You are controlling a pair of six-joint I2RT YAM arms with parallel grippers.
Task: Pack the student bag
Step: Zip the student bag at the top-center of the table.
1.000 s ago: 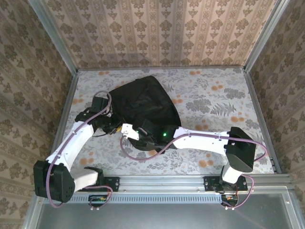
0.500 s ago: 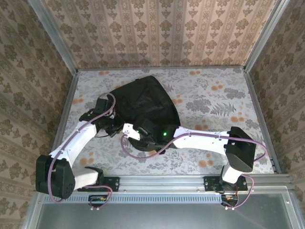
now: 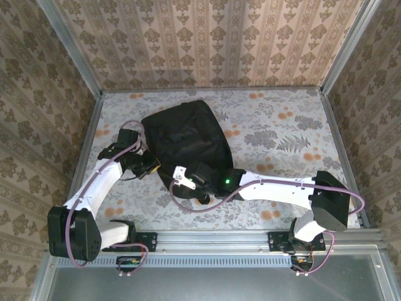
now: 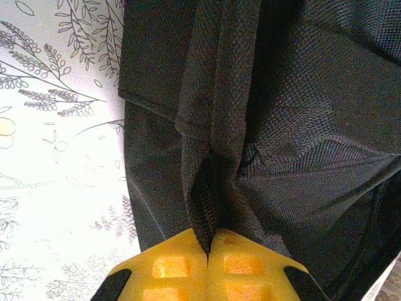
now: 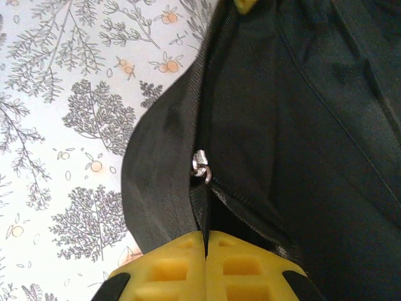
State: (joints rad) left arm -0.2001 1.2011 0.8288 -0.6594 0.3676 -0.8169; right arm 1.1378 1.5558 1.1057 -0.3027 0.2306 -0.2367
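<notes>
The student bag (image 3: 188, 135) is a large soft black backpack lying flat in the middle of the table. My left gripper (image 3: 152, 164) is shut on a fold of the bag's fabric with a zipper edge running down between the fingertips. My right gripper (image 3: 202, 183) is shut on the fabric along the zipper at the bag's near edge; the silver zipper slider (image 5: 201, 164) sits just ahead of the yellow fingertips (image 5: 172, 263). The two grippers are close together along the bag's near-left edge.
The table (image 3: 282, 132) has a floral-patterned cloth, with patterned walls around and metal rails at the edges. The right arm (image 3: 276, 187) stretches low across the table's front from the right base. Bare cloth lies to the right of the bag.
The bag has shifted and flattened, its near corner drawn in. My right gripper moved right along the bag's near edge; my left gripper moved slightly left and down.
</notes>
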